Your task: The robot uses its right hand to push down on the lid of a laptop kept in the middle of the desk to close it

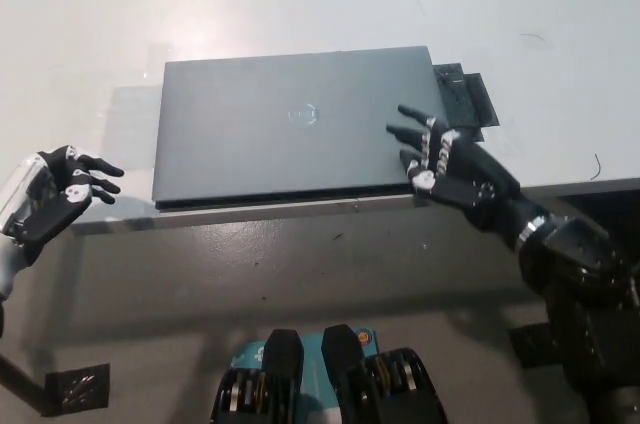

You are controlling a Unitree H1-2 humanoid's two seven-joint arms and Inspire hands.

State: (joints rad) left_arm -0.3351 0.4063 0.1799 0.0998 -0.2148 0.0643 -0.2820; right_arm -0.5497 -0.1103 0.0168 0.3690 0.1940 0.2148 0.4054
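The desk (300, 4) was a plain white top, and the laptop (300, 134) sat in the middle of it near the front edge, lid flat down with the logo facing up, so it looked basically closed. A small dark pad (465, 104) was touching its far right corner. The right hand (440, 164) was spread wide and holding nothing, fingertips (405, 134) over the lid's near right corner; I couldn't tell if they were actually pressing. To do this bit well I'd press flat and gently near the front edge until the lid seats evenly, not jab one corner. The left hand (60, 194) hovered over the desk, left of the laptop, fingers loosely apart, empty.
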